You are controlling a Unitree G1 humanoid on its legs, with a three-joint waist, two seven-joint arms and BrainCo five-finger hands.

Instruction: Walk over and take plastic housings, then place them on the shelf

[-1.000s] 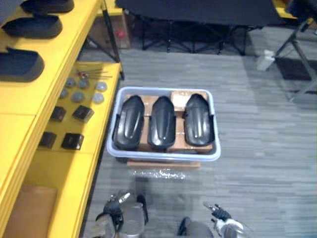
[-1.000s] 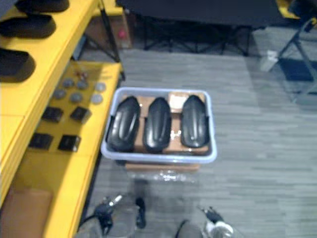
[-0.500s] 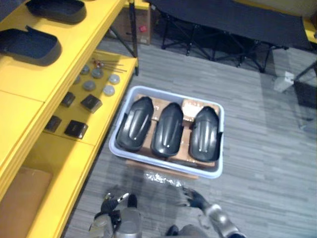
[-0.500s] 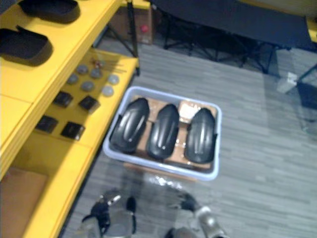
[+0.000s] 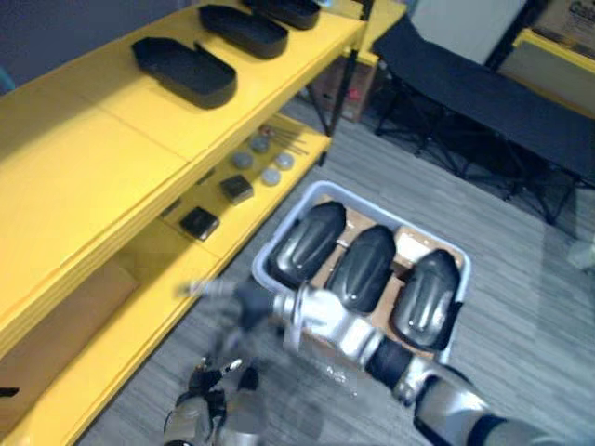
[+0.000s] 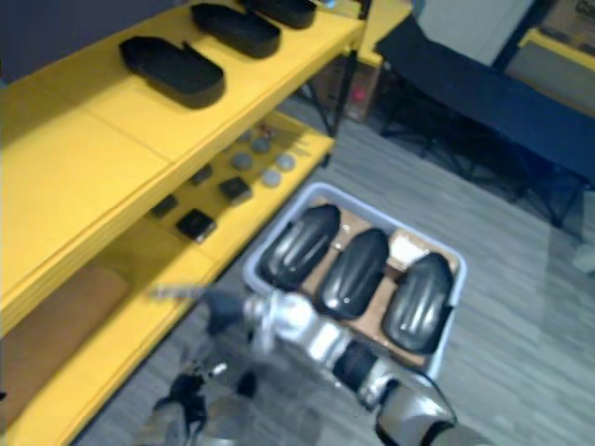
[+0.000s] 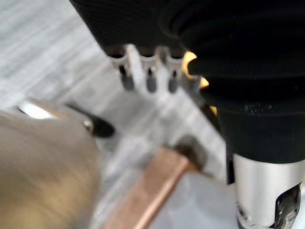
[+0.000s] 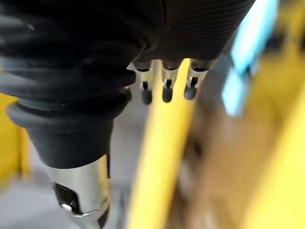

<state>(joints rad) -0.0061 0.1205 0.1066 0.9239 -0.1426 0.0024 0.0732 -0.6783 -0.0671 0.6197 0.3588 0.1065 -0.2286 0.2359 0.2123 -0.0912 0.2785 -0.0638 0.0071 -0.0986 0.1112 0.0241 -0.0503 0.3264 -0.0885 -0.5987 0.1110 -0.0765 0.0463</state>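
Nearest to us, the left hand (image 5: 209, 409) hangs low over the grey floor (image 5: 521, 353). In its wrist view the fingers (image 7: 150, 78) lie in a loose, uncurled row with nothing between them, so we judge it is simply waiting its turn. Just beyond it, the right hand (image 5: 237, 299) reaches across from the right side, in front of the near left corner of the bin (image 5: 284, 232). Its fingers (image 8: 167, 90) are also slack and hold nothing, so neither hand has a part yet. We read this cross-body reach as a line-up on the leftmost part, though we cannot tell that for sure. The three black plastic housings (image 5: 361, 269) lie inside the bin, side by side and domed side up. That leaves each back free for a hand to close over from above without disturbing its neighbour. The bin stands on a cardboard box just beside the yellow shelf (image 5: 84, 167), which keeps the carry short. On the shelf's lower board there are small dark blocks (image 5: 199, 223) and round grey discs (image 5: 244, 160), so that level looks taken. On the top board, further off, black trays (image 5: 184, 70) lie hollow side up in a row. The bare yellow stretch nearer to us seems the natural landing place. Farthest away stands a black folding cot (image 5: 483, 111), well apart from the work.
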